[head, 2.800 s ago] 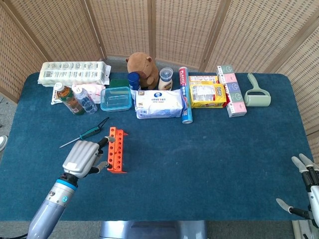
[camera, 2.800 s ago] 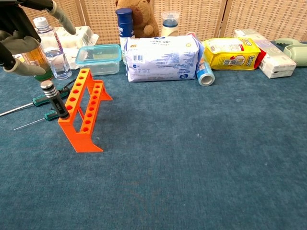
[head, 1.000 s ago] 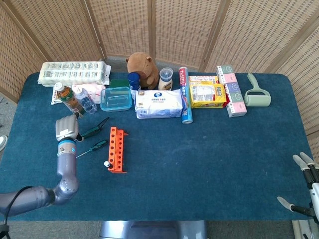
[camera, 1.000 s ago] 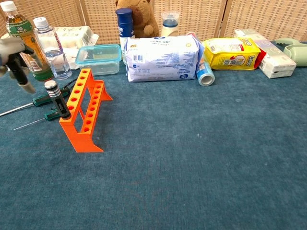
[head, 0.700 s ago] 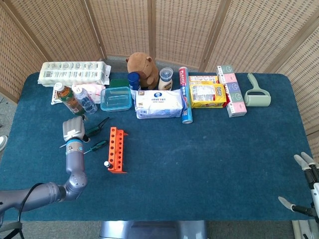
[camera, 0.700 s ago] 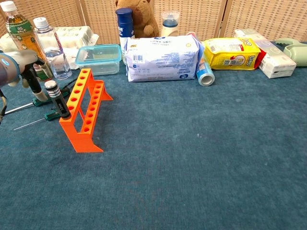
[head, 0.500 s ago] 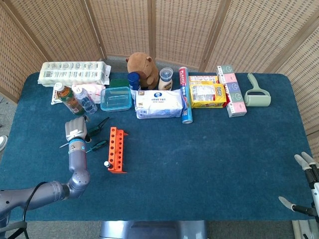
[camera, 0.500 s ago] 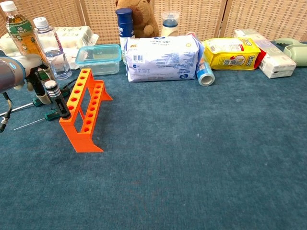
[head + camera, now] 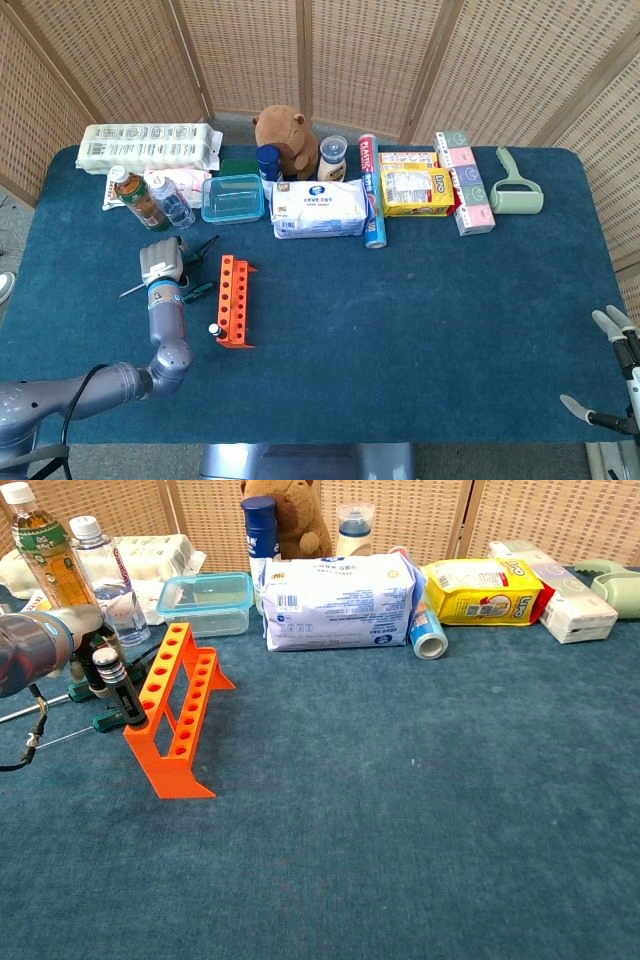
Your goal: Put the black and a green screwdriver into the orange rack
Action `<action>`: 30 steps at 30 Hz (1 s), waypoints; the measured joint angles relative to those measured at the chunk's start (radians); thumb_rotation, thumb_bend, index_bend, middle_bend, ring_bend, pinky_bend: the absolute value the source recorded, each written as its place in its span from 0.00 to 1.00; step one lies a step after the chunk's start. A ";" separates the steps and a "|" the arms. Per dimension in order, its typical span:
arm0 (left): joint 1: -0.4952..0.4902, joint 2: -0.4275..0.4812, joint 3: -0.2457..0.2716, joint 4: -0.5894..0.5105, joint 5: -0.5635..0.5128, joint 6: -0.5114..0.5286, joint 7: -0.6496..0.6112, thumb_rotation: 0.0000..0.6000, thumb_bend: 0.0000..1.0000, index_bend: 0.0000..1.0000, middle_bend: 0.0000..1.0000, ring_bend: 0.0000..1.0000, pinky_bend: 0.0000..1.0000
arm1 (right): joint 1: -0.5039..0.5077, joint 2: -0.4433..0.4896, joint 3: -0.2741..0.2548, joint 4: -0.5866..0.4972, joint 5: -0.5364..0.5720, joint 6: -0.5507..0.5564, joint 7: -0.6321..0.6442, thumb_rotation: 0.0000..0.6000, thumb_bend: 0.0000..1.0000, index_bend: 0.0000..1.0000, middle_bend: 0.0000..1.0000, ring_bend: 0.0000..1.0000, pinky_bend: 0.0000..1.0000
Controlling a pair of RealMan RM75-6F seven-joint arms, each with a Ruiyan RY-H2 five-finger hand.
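The black screwdriver [image 9: 112, 685] stands in the near end of the orange rack [image 9: 175, 710], the green screwdriver [image 9: 196, 291] lies on the table [image 9: 420, 330] beside it under the left hand [image 9: 161, 264], whose fingers I cannot tell, and the right hand [image 9: 612, 375] is spread wide.

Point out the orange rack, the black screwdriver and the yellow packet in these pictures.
orange rack [image 9: 178, 712]: chest view, on its top bar of holes.
black screwdriver [image 9: 112, 674]: chest view, on its handle standing above the rack.
yellow packet [image 9: 482, 590]: chest view, on its front face.
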State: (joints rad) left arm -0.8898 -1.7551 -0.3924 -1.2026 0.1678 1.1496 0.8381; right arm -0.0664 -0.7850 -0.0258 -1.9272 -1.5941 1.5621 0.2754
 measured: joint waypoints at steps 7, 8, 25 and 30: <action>0.001 -0.018 -0.011 0.029 -0.005 -0.018 0.004 1.00 0.32 0.34 0.81 0.72 0.85 | 0.000 0.001 0.000 0.002 0.001 0.000 0.005 1.00 0.03 0.00 0.00 0.01 0.00; 0.001 -0.020 -0.012 0.033 -0.006 -0.020 0.006 1.00 0.32 0.35 0.81 0.72 0.85 | 0.000 0.001 0.000 0.002 0.001 0.000 0.006 1.00 0.03 0.00 0.00 0.01 0.00; -0.004 -0.057 -0.033 0.079 -0.027 -0.034 0.051 1.00 0.54 0.38 0.81 0.72 0.85 | -0.003 0.010 -0.001 0.009 -0.004 0.007 0.032 1.00 0.03 0.00 0.00 0.01 0.00; -0.002 -0.060 -0.043 0.077 -0.038 -0.037 0.064 1.00 0.58 0.39 0.81 0.72 0.85 | -0.005 0.011 -0.003 0.009 -0.008 0.010 0.036 1.00 0.03 0.00 0.00 0.01 0.00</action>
State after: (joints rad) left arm -0.8920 -1.8153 -0.4355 -1.1260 0.1293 1.1126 0.9023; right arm -0.0711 -0.7736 -0.0286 -1.9180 -1.6018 1.5721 0.3109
